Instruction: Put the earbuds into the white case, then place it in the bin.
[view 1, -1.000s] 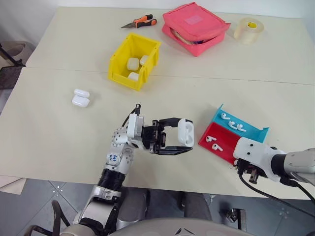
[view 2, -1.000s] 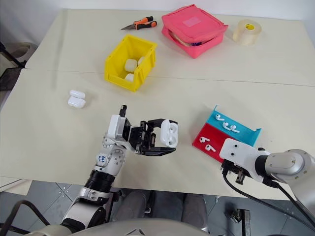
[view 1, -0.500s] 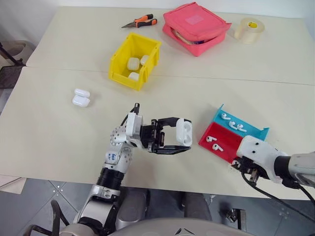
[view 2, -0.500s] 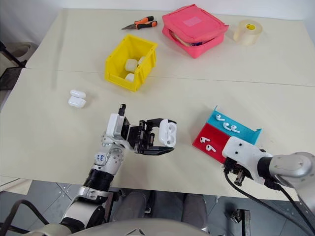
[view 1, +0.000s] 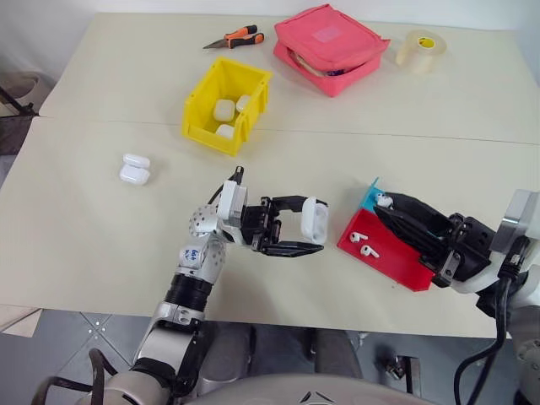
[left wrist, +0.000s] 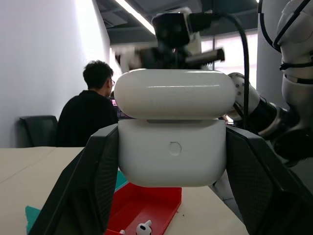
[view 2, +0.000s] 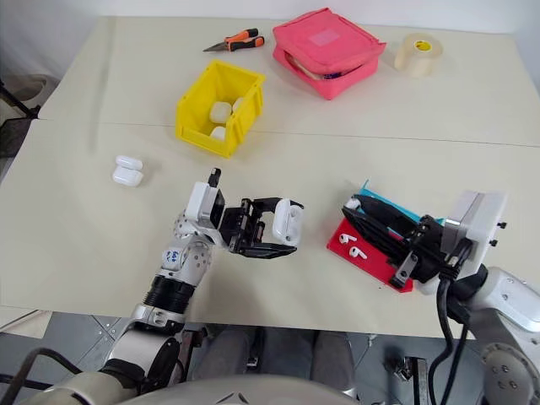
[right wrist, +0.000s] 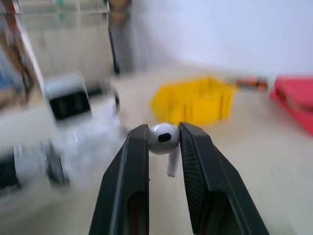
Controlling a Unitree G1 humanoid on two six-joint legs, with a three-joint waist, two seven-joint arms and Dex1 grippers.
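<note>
I am pinching the white case (view 1: 314, 221) between the two black fingers of my left gripper (view 1: 297, 225), holding it up off the surface with the fingers pressing on its two flat sides, as the left wrist view shows; its lid is swung wide open. My right gripper (right wrist: 164, 139) is pinching one earbud (right wrist: 164, 140) by its rounded head, the short stem hanging free below the pads, and in the head views it is hovering over the red-and-blue tray (view 1: 384, 253), where more earbuds (view 1: 363, 245) are lying. The bin (view 1: 226, 105) is standing well apart at the far side of the surface, with several other cases inside. I am judging the earbud to be very light, hard and glossy, so it is likely slipping or twisting easily in a two-finger pinch; holding it at the head leaves the stem free to go first into its socket. The case looks rigid and slick too, so gripping it low on the body, below the hinge line, should be keeping the lid free to swing.
</note>
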